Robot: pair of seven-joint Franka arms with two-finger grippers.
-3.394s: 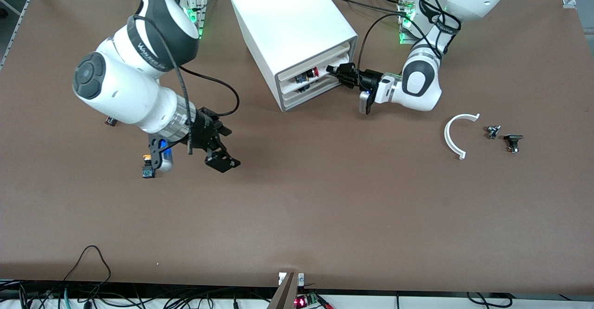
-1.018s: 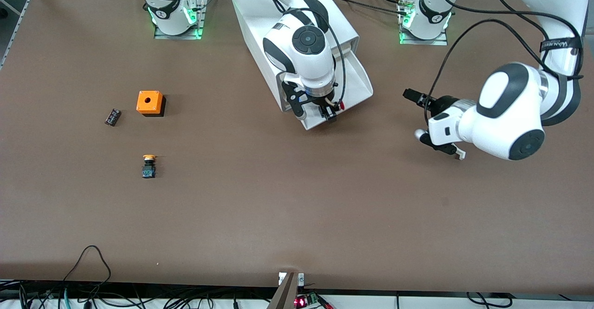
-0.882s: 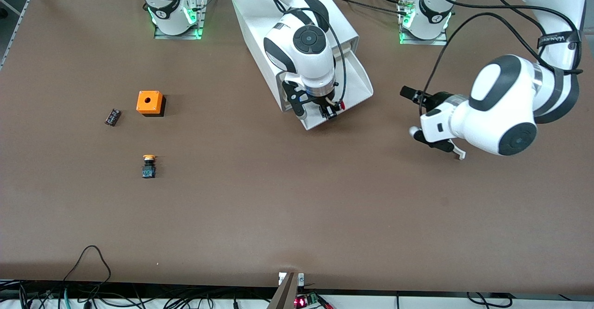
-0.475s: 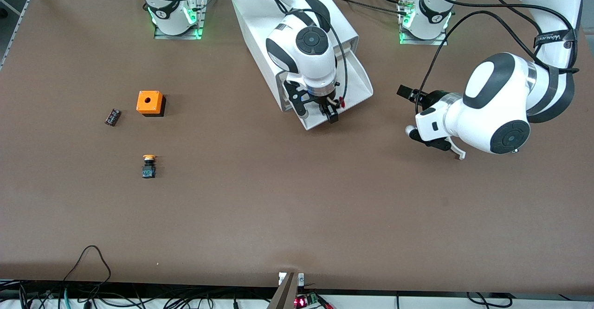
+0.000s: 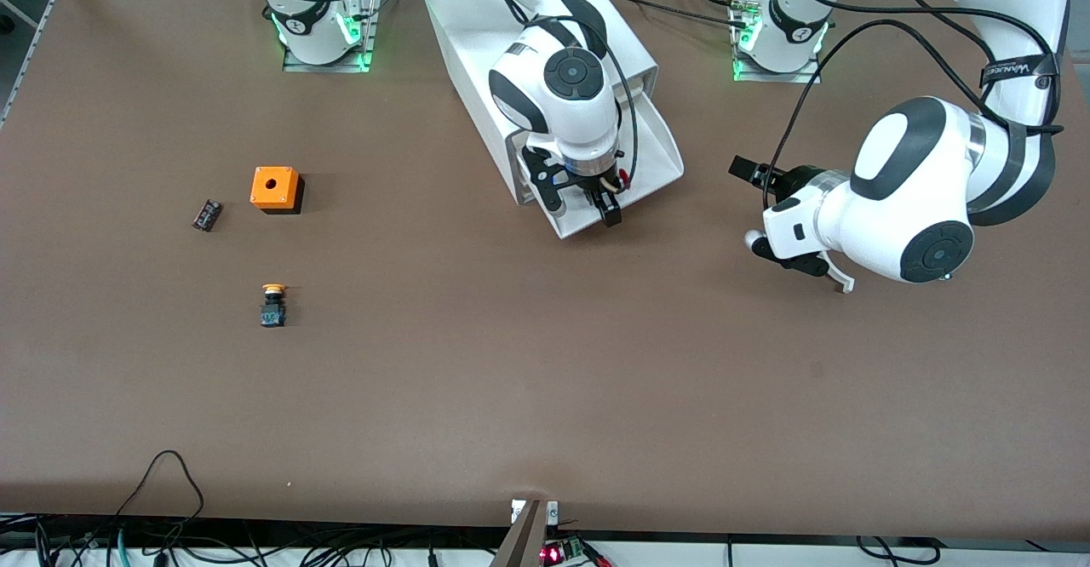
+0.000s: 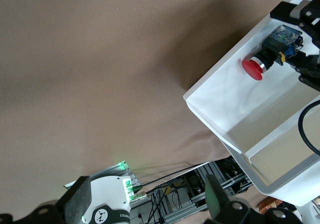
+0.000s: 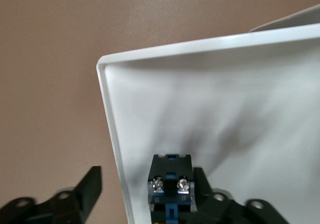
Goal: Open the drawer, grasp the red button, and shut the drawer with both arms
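The white cabinet (image 5: 528,31) stands at the back middle. Its second drawer (image 5: 660,146) is pulled out, and shows in the left wrist view (image 6: 235,104) and the right wrist view (image 7: 225,94). The red-capped button (image 5: 624,178) lies by the middle of the drawer's front wall. My right gripper (image 5: 600,205) (image 7: 147,184) is down at that spot. Its fingers are apart: one touches the button's body, the other sits over the drawer's wall. My left gripper (image 5: 754,177) (image 6: 147,206) is open and empty in the air, over the table beside the drawer toward the left arm's end.
An orange box with a hole (image 5: 275,188), a small black part (image 5: 206,214) and a yellow-capped button (image 5: 272,303) lie toward the right arm's end. A white curved piece (image 5: 839,282) pokes out from under the left arm.
The drawer has come out, the left gripper has let go and drawn away, and the right arm has swung over the drawer. Lately the red cap shifted slightly toward the cabinet.
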